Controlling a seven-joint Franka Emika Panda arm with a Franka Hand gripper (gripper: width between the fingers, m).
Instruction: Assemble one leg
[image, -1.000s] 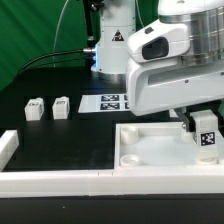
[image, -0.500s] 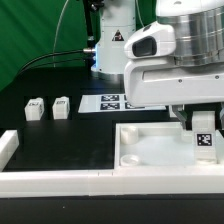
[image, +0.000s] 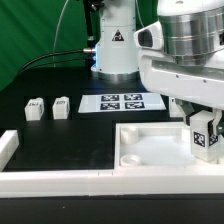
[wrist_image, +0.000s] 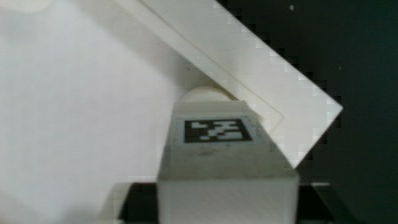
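My gripper (image: 205, 128) is shut on a white leg (image: 206, 138) with a black-and-white marker tag. It holds the leg upright over the near right corner of the large white tabletop (image: 150, 160) in the exterior view. In the wrist view the leg (wrist_image: 221, 150) stands between my black fingers (wrist_image: 139, 198), its far end at the tabletop's corner (wrist_image: 267, 85). Two more legs (image: 35, 108) (image: 61, 106) stand on the black table at the exterior view's left. I cannot tell whether the held leg touches the tabletop.
The marker board (image: 122, 102) lies on the table behind the tabletop. White border bars (image: 60, 180) run along the front edge, with one end piece (image: 8, 146) at the exterior view's left. The arm's base (image: 115, 40) stands at the back.
The gripper has turned and uncovered the marker board. The held leg has stayed in place, still over the tabletop's near right corner.
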